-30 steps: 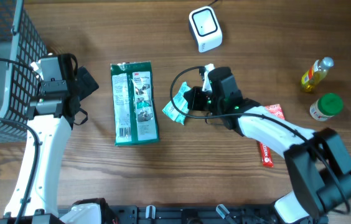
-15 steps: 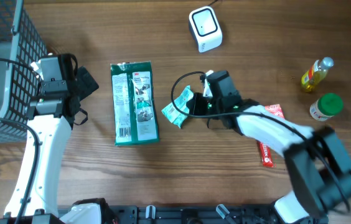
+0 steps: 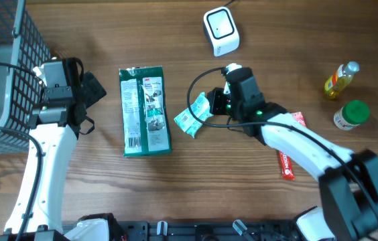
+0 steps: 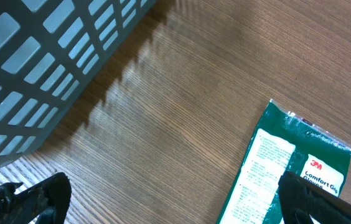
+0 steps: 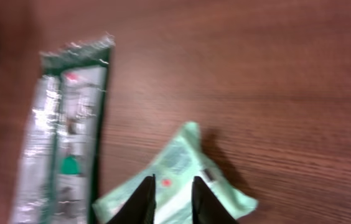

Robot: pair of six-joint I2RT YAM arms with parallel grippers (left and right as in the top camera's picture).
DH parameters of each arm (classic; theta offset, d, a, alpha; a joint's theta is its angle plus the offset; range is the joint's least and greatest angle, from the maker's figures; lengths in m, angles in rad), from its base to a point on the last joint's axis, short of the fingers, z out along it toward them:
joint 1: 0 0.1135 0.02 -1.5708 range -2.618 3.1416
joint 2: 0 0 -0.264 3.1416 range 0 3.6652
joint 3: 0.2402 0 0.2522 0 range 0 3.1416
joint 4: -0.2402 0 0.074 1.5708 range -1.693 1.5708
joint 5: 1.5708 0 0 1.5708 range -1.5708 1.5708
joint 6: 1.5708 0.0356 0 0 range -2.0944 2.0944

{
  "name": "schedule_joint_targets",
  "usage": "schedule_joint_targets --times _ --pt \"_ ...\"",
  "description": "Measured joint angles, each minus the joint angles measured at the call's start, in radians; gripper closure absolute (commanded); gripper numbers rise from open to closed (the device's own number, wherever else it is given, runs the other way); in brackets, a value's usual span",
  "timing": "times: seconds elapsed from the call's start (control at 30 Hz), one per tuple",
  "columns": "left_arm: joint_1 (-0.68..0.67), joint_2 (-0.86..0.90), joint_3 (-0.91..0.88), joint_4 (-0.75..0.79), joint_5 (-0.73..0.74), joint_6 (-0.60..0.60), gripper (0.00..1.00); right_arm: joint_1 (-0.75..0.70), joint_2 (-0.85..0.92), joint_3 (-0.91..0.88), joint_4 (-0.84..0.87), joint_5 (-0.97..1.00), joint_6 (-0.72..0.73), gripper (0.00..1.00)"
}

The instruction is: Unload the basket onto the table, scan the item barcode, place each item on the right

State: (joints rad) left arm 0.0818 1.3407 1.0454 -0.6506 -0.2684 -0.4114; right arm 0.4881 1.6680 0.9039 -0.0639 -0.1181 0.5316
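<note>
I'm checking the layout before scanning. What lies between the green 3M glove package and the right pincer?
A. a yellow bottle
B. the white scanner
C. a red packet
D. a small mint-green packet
D: in the overhead view the small mint-green packet lies between the 3M glove package and the right pincer.
</note>
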Motion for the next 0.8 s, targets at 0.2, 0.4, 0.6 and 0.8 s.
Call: schedule_joint_targets --times 0.2,0.4,0.6,0.8 --pt "0.000 0.000 0.000 0.000 0.000 0.000 0.00 0.000 0.089 -0.011 0.028 0.052 -0.034 0.51" --pt "0.000 0.000 0.000 0.000 0.000 0.000 0.00 0.000 0.089 -0.012 -0.002 0.000 -0.037 0.44" --pt "0.000 0.000 0.000 0.000 0.000 0.000 0.00 0.000 0.089 -0.013 -0.115 -0.162 -0.040 0.43" --pt "0.000 0.000 0.000 0.000 0.000 0.000 0.00 0.000 0.088 -0.013 -0.195 -0.303 -0.040 0.41"
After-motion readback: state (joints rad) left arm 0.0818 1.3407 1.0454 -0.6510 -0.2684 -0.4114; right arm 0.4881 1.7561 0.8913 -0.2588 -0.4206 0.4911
